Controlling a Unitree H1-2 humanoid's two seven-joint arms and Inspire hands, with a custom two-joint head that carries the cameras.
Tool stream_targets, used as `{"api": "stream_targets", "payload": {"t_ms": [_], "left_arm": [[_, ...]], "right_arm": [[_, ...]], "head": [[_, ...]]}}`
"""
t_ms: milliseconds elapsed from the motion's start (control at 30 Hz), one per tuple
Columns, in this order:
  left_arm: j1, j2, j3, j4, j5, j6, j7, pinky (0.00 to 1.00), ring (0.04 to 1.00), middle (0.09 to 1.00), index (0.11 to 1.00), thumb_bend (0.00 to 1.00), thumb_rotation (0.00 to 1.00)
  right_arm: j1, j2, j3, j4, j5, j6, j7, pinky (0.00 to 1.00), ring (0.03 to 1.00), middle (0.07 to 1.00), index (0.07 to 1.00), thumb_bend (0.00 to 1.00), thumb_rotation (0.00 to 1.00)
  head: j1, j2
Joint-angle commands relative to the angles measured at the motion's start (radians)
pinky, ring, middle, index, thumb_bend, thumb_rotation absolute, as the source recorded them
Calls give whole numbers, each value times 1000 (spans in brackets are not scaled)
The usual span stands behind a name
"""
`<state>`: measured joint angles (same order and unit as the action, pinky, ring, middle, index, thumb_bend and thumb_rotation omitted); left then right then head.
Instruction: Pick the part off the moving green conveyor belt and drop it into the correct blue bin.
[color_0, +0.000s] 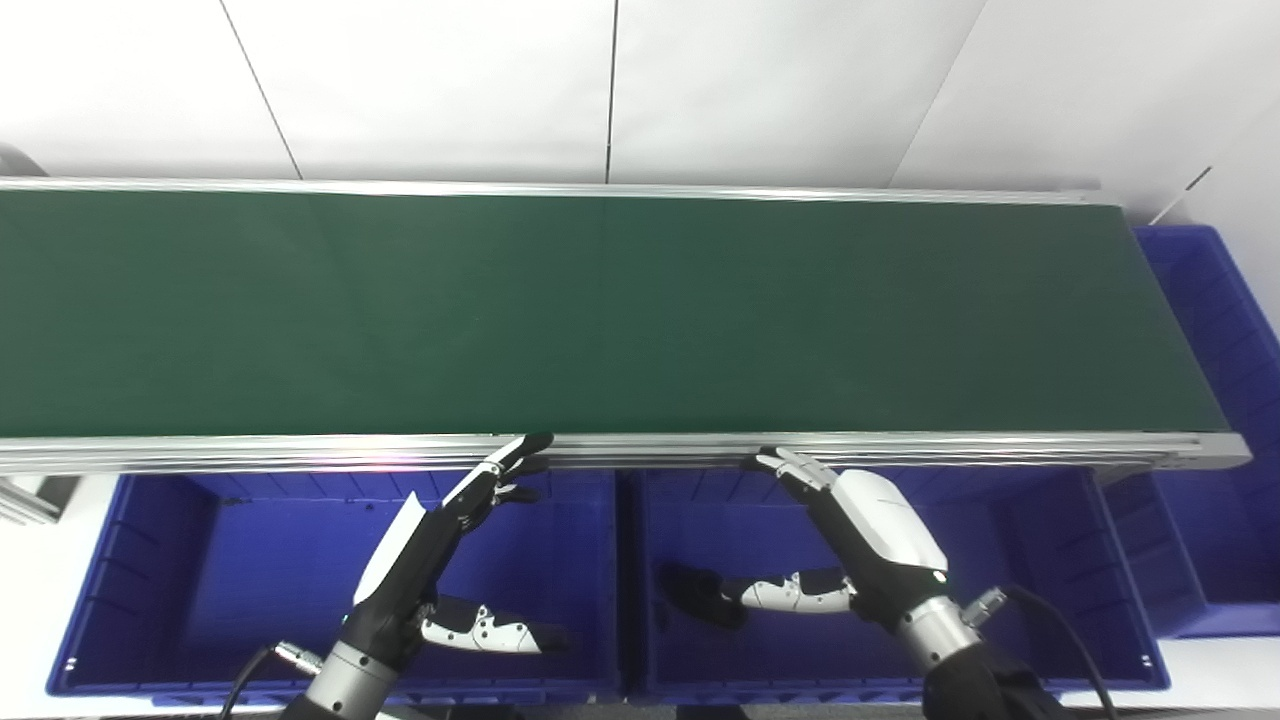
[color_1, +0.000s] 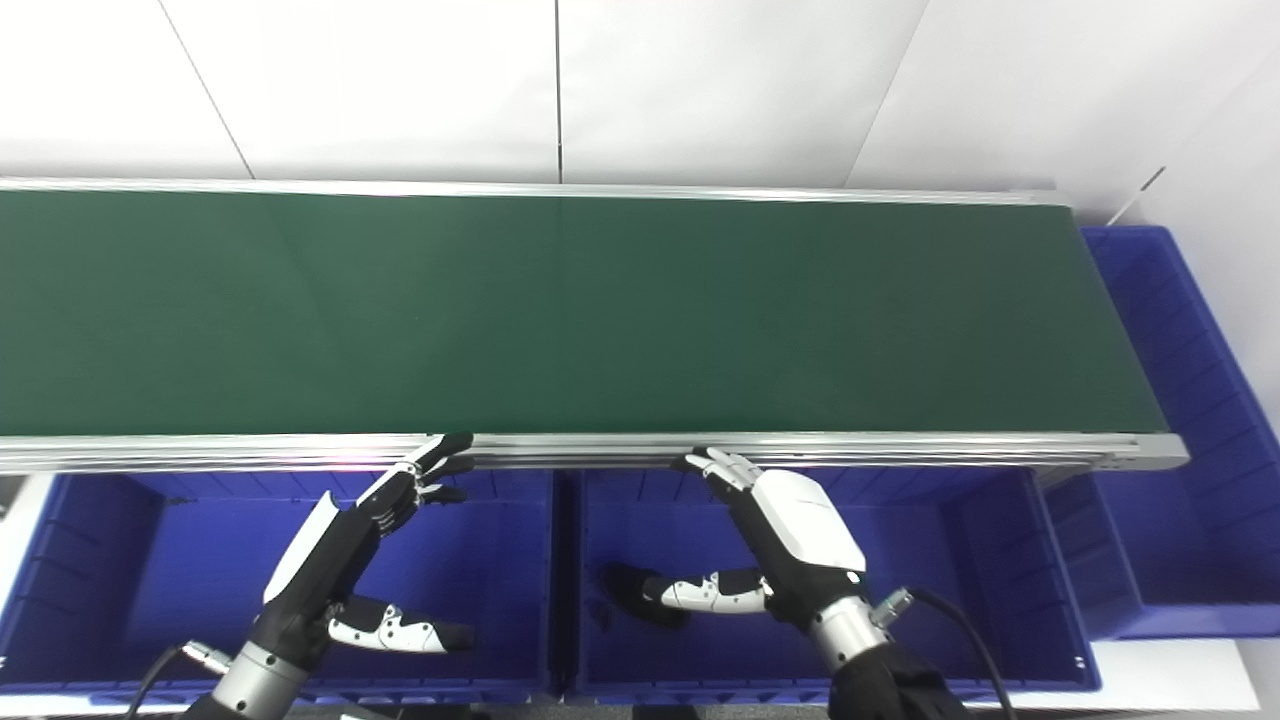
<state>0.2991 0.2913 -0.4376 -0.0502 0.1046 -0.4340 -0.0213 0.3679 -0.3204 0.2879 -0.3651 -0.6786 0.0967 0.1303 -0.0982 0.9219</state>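
**Left eye view: both hands waiting at the belt's near rail, a black part showing in the middle bin**

Left eye view and right eye view are showing the same scene. A green conveyor belt (color_0: 600, 310) is spanning the middle of the frame from the left edge almost to the right edge, framed by a silver near rail (color_0: 950, 445) and a matching far rail (color_0: 800, 192) under white wall panels (color_0: 450, 80).

The left hand (color_0: 440, 540) is hanging in the lower left centre over the left blue bin (color_0: 110, 590), fingers spread apart and holding nothing, fingertips (color_0: 530, 445) reaching up to the near rail and thumb pointing right, low over the bin.

The right hand (color_0: 860, 530) is sitting in the lower right centre over the middle blue bin (color_0: 1090, 570), likewise spread and gripping nothing, its fingertips (color_0: 780, 462) lying just at the rail and its thumb pointing left.

A third blue bin (color_0: 1220, 330) is standing at the right edge of the frame, past the belt's end.

No part is appearing on the visible belt or in either hand, but a black part is lying in the middle blue bin.
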Motion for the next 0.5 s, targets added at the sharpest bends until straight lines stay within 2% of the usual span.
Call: {"api": "stream_targets", "payload": {"t_ms": [0,100,200,400,467], "left_arm": [[-1,-2,5,-28,-9,-36,-13,768,874,926,896,779,303],[2,-3,7,-25,-7,-36,-11,765,870,923,894,780,307],[5,-3,6,-21,4,-35,-3,759,867,923,893,783,313],[11,-5,8,-8,-4,-36,-3,768,873,923,889,781,291],[13,-9,11,0,-10,-36,-2,764,872,922,887,790,298]], "right_arm": [[18,13,-17,-30,40,-101,-63,738,837,881,841,717,429],[43,41,-26,2,104,-186,-125,677,790,846,835,702,431],[59,67,-26,43,161,-252,-156,692,794,843,847,698,456],[74,108,-25,126,329,-327,-143,697,816,872,907,742,476],[78,120,-24,159,364,-354,-146,710,827,882,921,744,434]], "head": [[1,-2],[4,-11],[18,-32],[59,-55],[67,-70]]}}
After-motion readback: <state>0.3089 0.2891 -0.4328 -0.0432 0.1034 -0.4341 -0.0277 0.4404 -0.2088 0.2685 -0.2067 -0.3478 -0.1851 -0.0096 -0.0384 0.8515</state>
